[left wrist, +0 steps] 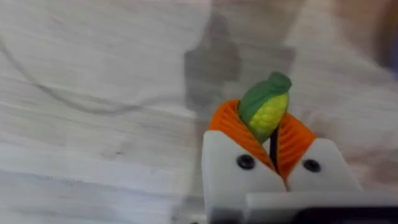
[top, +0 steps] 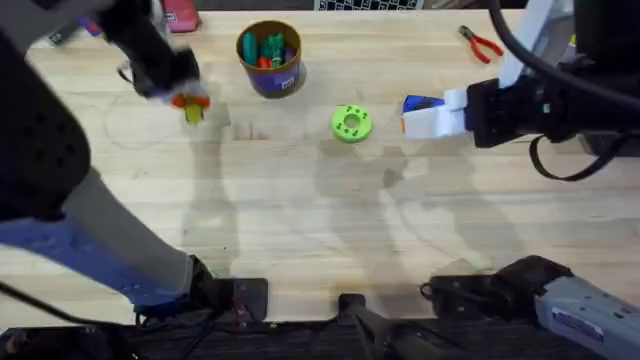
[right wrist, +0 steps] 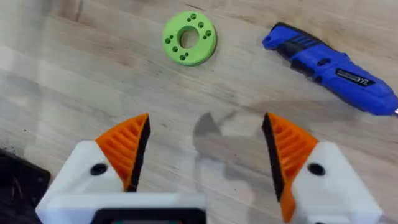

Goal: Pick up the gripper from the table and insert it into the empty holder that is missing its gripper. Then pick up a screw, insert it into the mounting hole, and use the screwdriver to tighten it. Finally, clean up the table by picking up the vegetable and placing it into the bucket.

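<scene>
The left gripper (left wrist: 272, 144) pinches the vegetable (left wrist: 266, 108), a yellow toy corn with a green end, between its orange pads, up off the wooden table (top: 300, 220) and left of the bucket (top: 270, 58). The bucket holds green and red pieces. A lime-green disc (top: 351, 123) lies to the bucket's right, and beyond it the blue screwdriver (right wrist: 329, 59). The right gripper (right wrist: 205, 149) hangs wide open near the disc. Red-handled pliers (top: 481, 44) lie far right of the bucket.

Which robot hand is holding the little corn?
The left gripper, at the table's far left: its orange pads pinch the yellow, green-tipped vegetable. The right gripper is wide open, holding nothing.
</scene>
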